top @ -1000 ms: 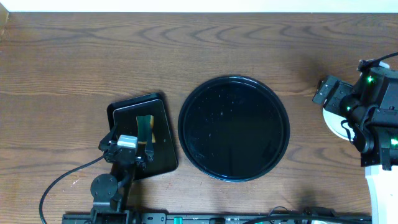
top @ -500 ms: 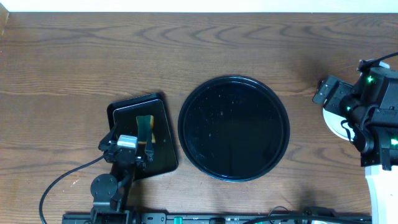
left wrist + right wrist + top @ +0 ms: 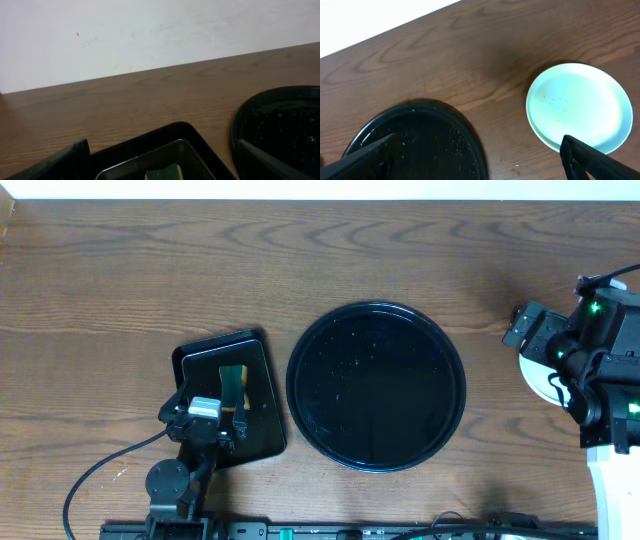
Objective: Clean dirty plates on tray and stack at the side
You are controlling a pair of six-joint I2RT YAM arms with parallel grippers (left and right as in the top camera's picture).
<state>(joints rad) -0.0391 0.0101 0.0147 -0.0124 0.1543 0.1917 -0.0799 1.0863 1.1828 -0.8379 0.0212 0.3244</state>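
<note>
The large round black tray (image 3: 376,385) sits mid-table with no plate on it; it also shows in the left wrist view (image 3: 280,125) and the right wrist view (image 3: 415,145). A stack of pale light-blue plates (image 3: 580,106) lies on the table at the right, mostly hidden under my right arm in the overhead view (image 3: 537,377). I cannot count the plates; no yellow plate shows. My right gripper (image 3: 480,170) is open and empty above the table between tray and stack. My left gripper (image 3: 160,172) is open and empty over the small rectangular tray.
A small rectangular black tray (image 3: 228,397) holding a green and yellow sponge (image 3: 233,383) lies left of the round tray. A cable (image 3: 100,470) runs along the front left. The white wall is behind the table's far edge.
</note>
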